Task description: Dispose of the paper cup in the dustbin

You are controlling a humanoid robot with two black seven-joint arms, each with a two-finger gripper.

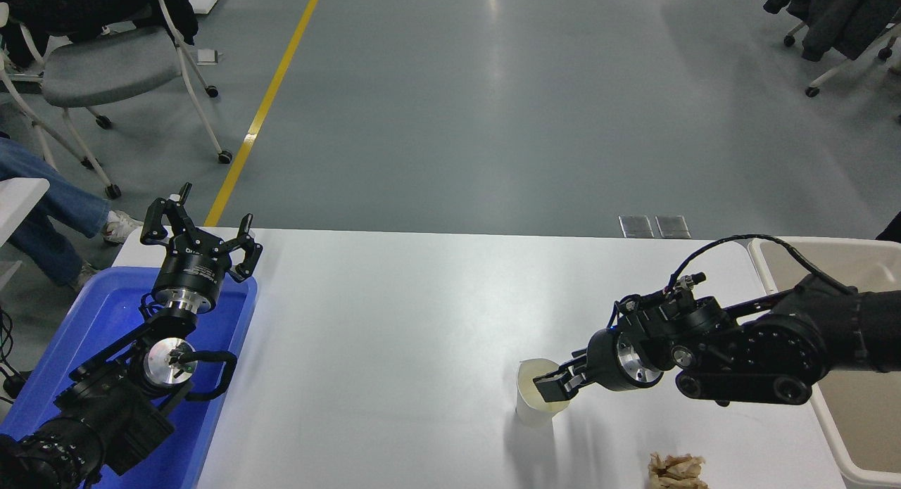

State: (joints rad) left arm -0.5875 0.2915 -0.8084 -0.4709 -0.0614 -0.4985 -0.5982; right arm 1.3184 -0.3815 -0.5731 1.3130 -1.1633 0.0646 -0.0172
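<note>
Right gripper [551, 390] is low over the table, fingertips dipped at the right side of the paper cup's [533, 397] rim; fingers look close together, one tip seems inside the mouth, but can't tell whether the wall is actually pinched between them or whether they've closed at all; black on black there, no usable gap visible. Right arm comes in from the right edge, wrist pointing steeply down, cable looping above it, forearm crossing over the middle of the dustbin's left rim.

Cup is upright on the white table [394, 334], right of centre, toward the near edge; cream inside showing, rim slightly squashed; base on the surface, shadow cast toward the camera. Dustbin sits at the table's right end, well apart from the cup; cream-beige, rounded rim, partly cut off by the frame. Crumpled tan paper wad [676, 470] lies near the bottom edge, right of the cup and nearer the camera, apart from it.

Left gripper [200, 239] parked at lower left, fingers spread apart, holding nothing, hanging over the far end of the blue tray [225, 348].

Beyond the table: grey floor with a yellow line [271, 98]; a wheeled chair [105, 67] upper left; a person's leg in jeans [49, 193] at the left edge.
</note>
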